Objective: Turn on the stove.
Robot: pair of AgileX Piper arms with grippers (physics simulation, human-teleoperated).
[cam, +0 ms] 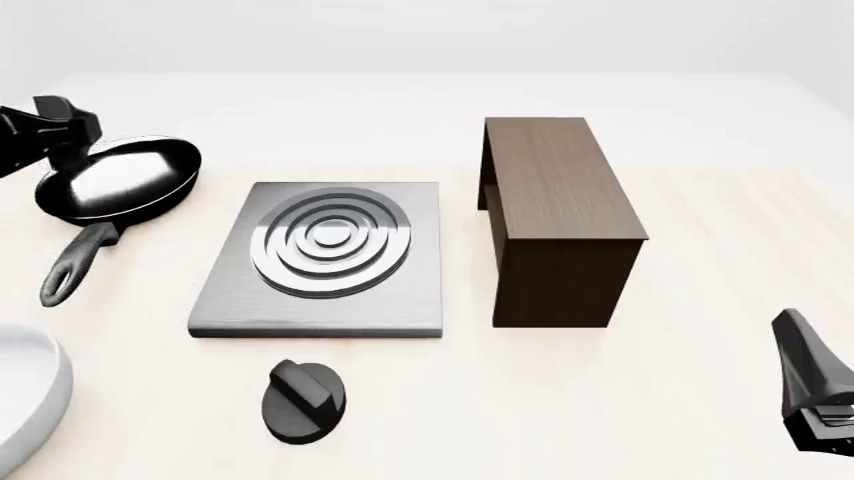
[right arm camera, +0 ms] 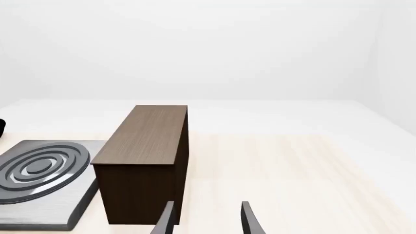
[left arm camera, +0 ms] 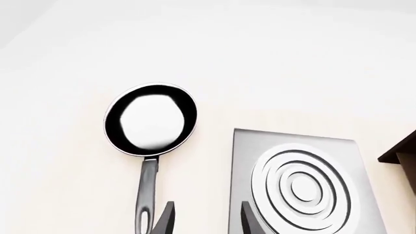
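Note:
The stove [cam: 320, 260] is a flat brushed-silver slab with raised burner rings, left of the table's middle. Its black ridged knob [cam: 304, 400] lies apart from it, just in front of the slab's near edge. My left gripper [left arm camera: 206, 220] is open and empty, held high over the gap between the frying pan and the stove [left arm camera: 299, 185]; only part of the left arm [cam: 47, 130] shows at the front view's far left. My right gripper [right arm camera: 206, 220] is open and empty, low at the near right [cam: 811, 385], far from the knob. The knob is out of both wrist views.
A black frying pan [cam: 120, 180] lies left of the stove, handle toward me. A dark brown wooden cabinet [cam: 554, 215] stands right of the stove. The rim of a white bowl [cam: 20, 400] shows at the near left edge.

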